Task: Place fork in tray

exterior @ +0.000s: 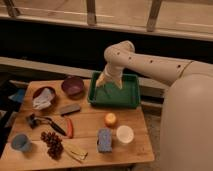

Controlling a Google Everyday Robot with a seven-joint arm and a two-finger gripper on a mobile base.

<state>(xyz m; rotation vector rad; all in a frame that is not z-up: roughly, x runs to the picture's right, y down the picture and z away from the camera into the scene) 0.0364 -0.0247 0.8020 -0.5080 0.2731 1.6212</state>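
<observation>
The green tray (131,98) sits at the back right of the wooden table (90,125). My gripper (109,81) hangs from the pale arm and is high over the tray's left rear part, well above its floor. I cannot make out the fork; it does not show on the table, and the gripper hides the part of the tray beneath it.
Left of the tray are a purple bowl (73,85), a bowl with a white cloth (43,98) and a grey block (70,108). Nearer the front lie a black-handled tool (46,122), grapes (52,144), a blue cup (21,142), a yellowish flat piece (75,151), a blue sponge (104,140), an orange (110,119) and a white cup (124,134).
</observation>
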